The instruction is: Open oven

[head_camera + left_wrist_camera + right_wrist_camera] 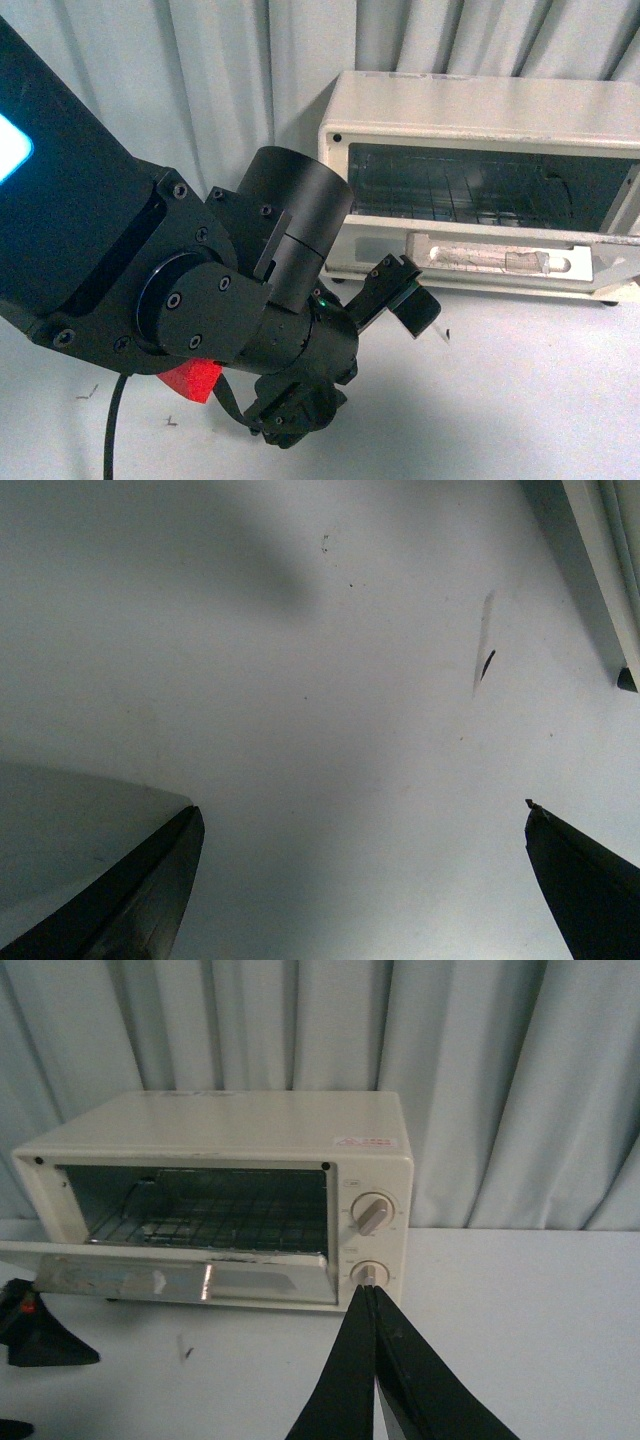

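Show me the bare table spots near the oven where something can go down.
Free: the table off the oven's knob side, back to the curtain; also the strip in front of the lowered door, right of the left arm. Crowded: that arm covers the table ahead of the oven's left end.

The cream-white boxy toaster oven (480, 110) ran off the front view's right edge, its knob end unseen there. The black left arm (150, 250) covered most of a red object (195, 380) on the near white worktop (520, 400); its identity stayed unclear. The small red label (366, 1142) on the oven's top was too small to read.
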You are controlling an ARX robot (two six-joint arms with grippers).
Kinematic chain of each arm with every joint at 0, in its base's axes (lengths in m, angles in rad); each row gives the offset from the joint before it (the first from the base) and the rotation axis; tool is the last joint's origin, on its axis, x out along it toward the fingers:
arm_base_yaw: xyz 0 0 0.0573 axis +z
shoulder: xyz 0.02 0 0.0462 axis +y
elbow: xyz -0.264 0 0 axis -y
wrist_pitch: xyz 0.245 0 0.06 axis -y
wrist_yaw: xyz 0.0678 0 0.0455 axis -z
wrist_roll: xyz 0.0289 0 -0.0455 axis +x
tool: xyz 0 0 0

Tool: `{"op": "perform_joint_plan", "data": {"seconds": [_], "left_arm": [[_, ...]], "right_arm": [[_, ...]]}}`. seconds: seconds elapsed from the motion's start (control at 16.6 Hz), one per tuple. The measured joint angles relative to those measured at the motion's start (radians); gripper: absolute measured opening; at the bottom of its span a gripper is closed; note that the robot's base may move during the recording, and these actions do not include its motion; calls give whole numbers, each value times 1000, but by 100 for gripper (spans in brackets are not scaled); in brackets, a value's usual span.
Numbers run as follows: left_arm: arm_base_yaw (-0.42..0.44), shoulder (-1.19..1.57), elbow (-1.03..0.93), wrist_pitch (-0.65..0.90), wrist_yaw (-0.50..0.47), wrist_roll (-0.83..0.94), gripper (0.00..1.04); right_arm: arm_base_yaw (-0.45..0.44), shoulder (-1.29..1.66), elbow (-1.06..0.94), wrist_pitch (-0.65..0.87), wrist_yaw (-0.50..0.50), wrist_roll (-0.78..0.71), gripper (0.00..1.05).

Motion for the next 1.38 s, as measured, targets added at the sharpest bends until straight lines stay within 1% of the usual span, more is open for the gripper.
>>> {"op": "perform_joint_plan", "data": {"seconds": [0.18, 0.24, 0.3, 0.36, 0.42, 0.54, 1.02, 1.14, 1.2, 1.26, 1.32, 1.38], "left_arm": [[0, 0, 0, 0, 0, 0, 98], [0, 0, 0, 0, 0, 0, 98], [0, 0, 0, 0, 1, 0, 98], [0, 0, 0, 0, -2, 0, 98], [0, 0, 0, 0, 1, 0, 98], [0, 0, 0, 0, 0, 0, 98], [0, 0, 0, 0, 0, 0, 98], [0, 0, 0, 0, 0, 0, 98], [0, 0, 0, 0, 0, 0, 98], [0, 0, 0, 0, 0, 0, 98], [0, 0, 0, 0, 0, 0, 98], [0, -3, -24, 39, 0, -1, 98]], "right_arm": [[101, -91, 0, -89, 103, 1, 2], [113, -135, 2, -156, 111, 1, 2], [125, -232, 1, -277, 135, 1, 2], [192, -286, 2, -284, 210, 1, 2], [322, -286, 2, -291, 293, 1, 2], [311, -286, 1, -296, 317, 1, 2], [313, -286, 1, -294, 317, 1, 2], [313, -286, 1, -294, 317, 1, 20], [313, -286, 1, -294, 318, 1, 27], [313, -286, 1, -294, 317, 1, 38], [313, -286, 1, -294, 318, 1, 51], [313, -286, 1, -294, 318, 1, 73]]}}
